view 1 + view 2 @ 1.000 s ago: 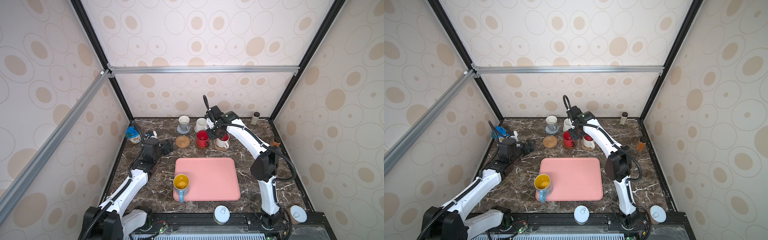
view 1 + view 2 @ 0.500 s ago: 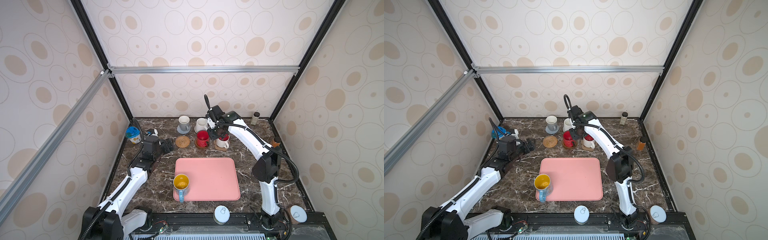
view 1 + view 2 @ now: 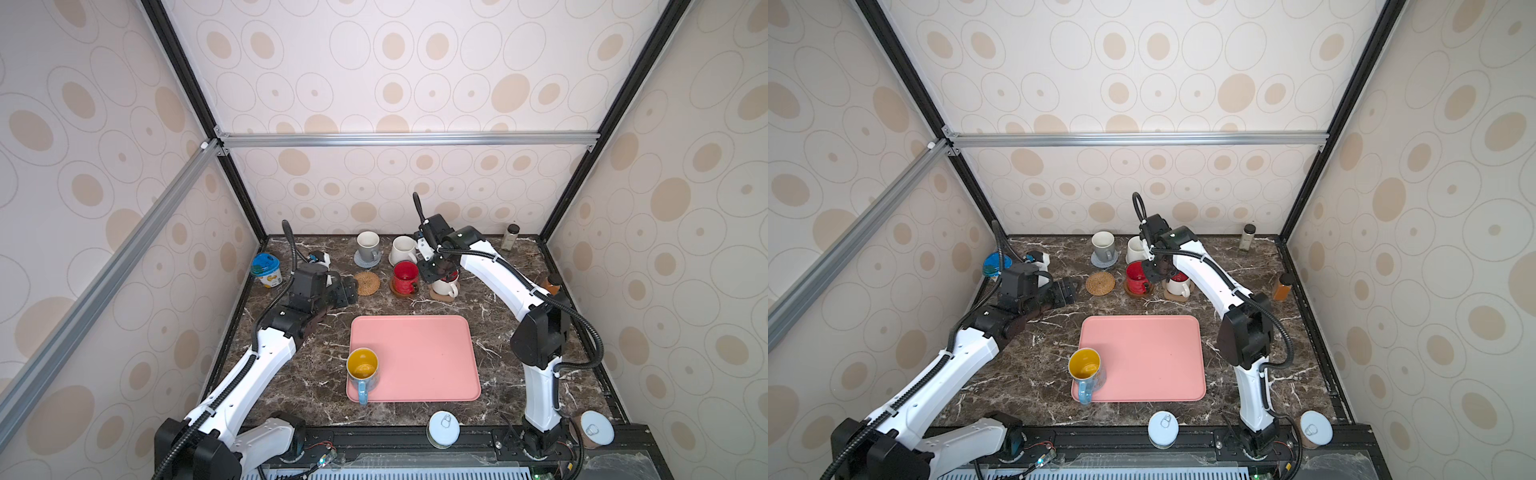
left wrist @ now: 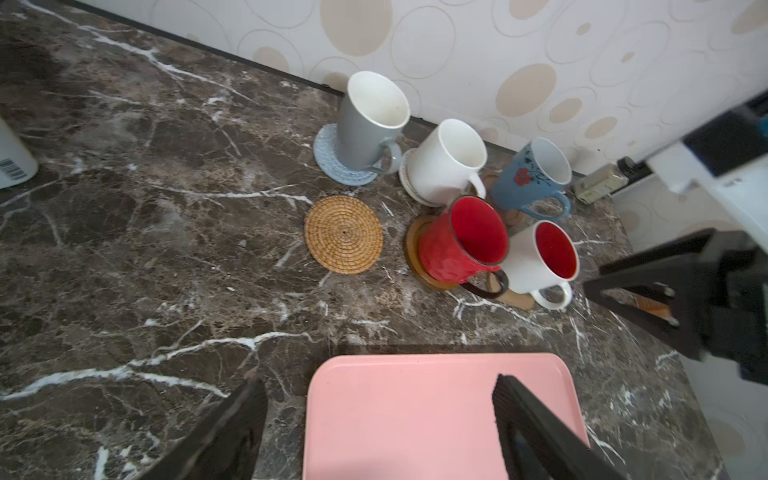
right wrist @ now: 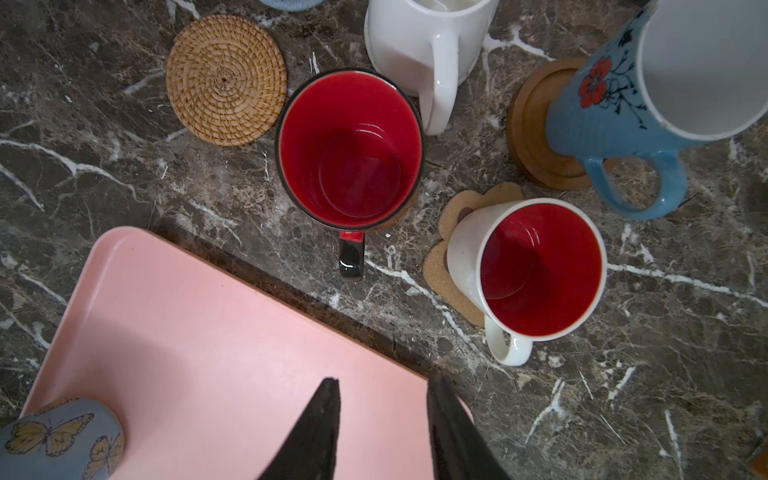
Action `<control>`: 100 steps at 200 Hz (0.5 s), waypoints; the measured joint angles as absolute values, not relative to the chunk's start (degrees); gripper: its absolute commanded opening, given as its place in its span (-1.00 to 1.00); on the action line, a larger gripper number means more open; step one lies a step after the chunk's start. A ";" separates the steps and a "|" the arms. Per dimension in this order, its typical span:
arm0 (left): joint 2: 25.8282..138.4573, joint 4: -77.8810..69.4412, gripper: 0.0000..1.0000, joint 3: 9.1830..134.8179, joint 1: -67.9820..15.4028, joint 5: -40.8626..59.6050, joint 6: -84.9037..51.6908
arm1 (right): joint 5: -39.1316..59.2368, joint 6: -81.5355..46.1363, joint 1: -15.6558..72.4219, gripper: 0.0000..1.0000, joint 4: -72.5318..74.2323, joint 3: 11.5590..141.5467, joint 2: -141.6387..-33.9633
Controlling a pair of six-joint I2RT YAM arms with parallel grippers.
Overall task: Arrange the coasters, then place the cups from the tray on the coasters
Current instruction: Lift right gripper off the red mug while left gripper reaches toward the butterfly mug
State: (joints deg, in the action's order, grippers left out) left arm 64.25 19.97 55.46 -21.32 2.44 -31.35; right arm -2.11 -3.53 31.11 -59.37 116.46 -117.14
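Five of the six mugs stand at the back of the table, each on a mat. The grey mug sits on the grey-blue knit coaster, and the white mug beside it is on the cream woven coaster. The light blue mug with its red flower stands on a brown wooden disc. In front of them, the red mug rests on the other wooden disc, and the white mug with red inside is on the paw-shaped coaster. The tan rattan coaster lies bare just left of the red mug.

One mug is not yet on a mat: the blue mug with yellow inside stands upright on the near left corner of the pink tray, its handle poking out over the rim.

The left gripper hangs near the rattan coaster's left side, its jaws spread wide with nothing between them. The right gripper is up above the two red-lined mugs – its jaws are parted a little and grip nothing.

A blue-lidded tub sits at the far left edge. Two round white can lids rest on the front rail.
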 measured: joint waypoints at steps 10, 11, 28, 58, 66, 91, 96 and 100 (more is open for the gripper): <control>64.25 21.63 0.71 56.66 -23.35 1.67 -31.11 | -1.45 -3.55 30.46 -0.23 -58.85 116.03 -116.97; 64.25 21.74 0.71 56.73 -23.49 1.58 -31.07 | -1.41 -3.55 30.44 -0.23 -58.83 116.01 -116.97; 64.25 24.91 0.68 58.26 -26.81 0.23 -30.79 | -0.47 -3.57 29.41 -0.23 -58.19 115.57 -116.64; 64.29 31.35 0.66 60.45 -31.68 -1.50 -30.59 | 1.32 -3.68 27.77 -0.23 -57.41 115.33 -116.14; 64.29 32.82 0.66 60.95 -32.60 -1.74 -30.59 | 1.78 -3.79 27.35 -0.23 -57.34 115.33 -116.09; 63.75 37.47 0.64 62.15 -35.27 -2.11 -30.68 | 3.20 -4.69 26.24 -0.23 -57.08 115.04 -116.07; 63.37 38.35 0.63 62.17 -35.75 -2.09 -30.81 | 3.49 -4.89 26.04 -0.23 -56.95 114.93 -116.07; 63.16 38.94 0.63 62.17 -36.05 -2.04 -30.85 | 3.70 -5.04 25.91 -0.23 -56.90 114.89 -116.07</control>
